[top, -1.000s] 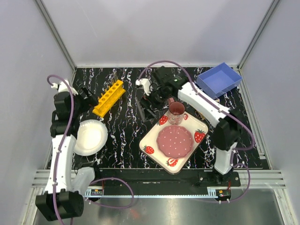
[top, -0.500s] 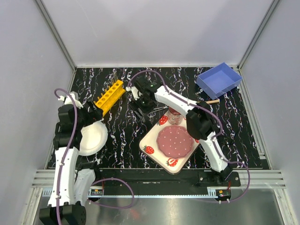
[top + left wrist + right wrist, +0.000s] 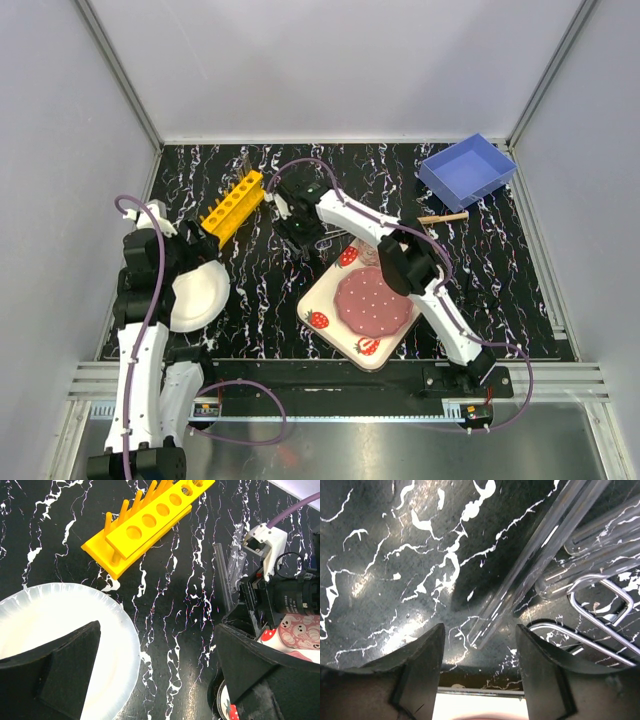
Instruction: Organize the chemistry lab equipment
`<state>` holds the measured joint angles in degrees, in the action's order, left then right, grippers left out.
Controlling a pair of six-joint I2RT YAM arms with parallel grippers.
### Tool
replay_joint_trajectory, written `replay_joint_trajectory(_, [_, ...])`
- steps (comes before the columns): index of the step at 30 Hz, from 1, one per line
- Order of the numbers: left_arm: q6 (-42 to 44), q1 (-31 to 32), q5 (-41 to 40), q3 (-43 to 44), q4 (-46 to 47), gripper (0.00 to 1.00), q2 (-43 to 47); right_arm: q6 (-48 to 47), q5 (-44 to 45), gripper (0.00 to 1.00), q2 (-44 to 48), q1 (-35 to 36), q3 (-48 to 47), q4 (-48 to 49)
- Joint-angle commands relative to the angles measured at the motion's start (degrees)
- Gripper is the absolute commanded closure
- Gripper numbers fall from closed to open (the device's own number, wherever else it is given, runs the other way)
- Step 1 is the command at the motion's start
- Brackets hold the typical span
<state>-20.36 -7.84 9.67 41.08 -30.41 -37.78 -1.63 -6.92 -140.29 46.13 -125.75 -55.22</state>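
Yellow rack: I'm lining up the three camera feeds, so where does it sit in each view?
Top external: the yellow rack lies diagonally left of centre, beyond the white plate.
Left wrist: top centre, above the white plate's rim.
Right wrist: not in it; clear tubes and bent metal wire tools lie on the black marbled table.
Shared landmark: the white plate, in the top and left wrist views.

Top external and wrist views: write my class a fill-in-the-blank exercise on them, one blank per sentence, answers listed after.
1. The rack with a row of holes is ___ in colour.
2. In the right wrist view, the open right gripper has the end of a thin clear ___ between its fingers.
3. The round plate near the left gripper is ___.
4. The bin at the top view's far right is ___.
Answers: yellow; tube; white; blue.
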Motion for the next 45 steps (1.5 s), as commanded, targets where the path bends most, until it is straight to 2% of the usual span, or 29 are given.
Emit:
replay_joint_trajectory(1, [0.76,-0.16,-0.27,-0.21,1.67,0.01,0.78,0.05,3.84,0.39,-1.3,1.42,-3.09,0.38])
replay_joint_trajectory(7, [0.67,-0.16,-0.18,-0.21,1.67,0.01,0.95,0.31,4.81,0.51,-2.18,2.03,-2.92,0.2])
replay_joint_trajectory(13, [0.67,-0.16,-0.18,-0.3,1.76,0.01,1.13,0.75,4.98,0.57,-2.88,2.65,-2.39,0.03])
replay_joint_trajectory(17, [0.67,-0.25,-0.09,-0.3,1.76,0.01,1.22,1.01,5.25,0.66,-3.23,3.0,-2.21,0.03])
replay_joint_trajectory(24, [0.58,-0.25,0.17,-0.3,1.94,0.01,1.13,1.28,3.23,0.76,-2.89,3.09,-2.22,-0.24])
replay_joint_trajectory(34, [-0.99,-0.16,4.82,-0.65,2.99,0.01,-0.1,0.23,-7.58,0.79,5.8,3.09,0.95,-0.06])
replay_joint_trajectory(37, [-4.85,-0.43,9.55,-1.35,3.86,0.01,-0.98,-0.13,-10.74,0.8,9.58,3.09,3.49,0.46])
replay_joint_trajectory(42, [-19.17,-1.3,19.49,-4.16,8.25,0.01,-3.17,-0.74,-15.22,0.8,15.47,3.09,9.37,1.87])
replay_joint_trajectory(45, [-30.32,-2.09,27.4,-8.02,19.28,0.01,-5.54,-1.45,-17.51,0.8,19.17,3.09,12.62,3.01])
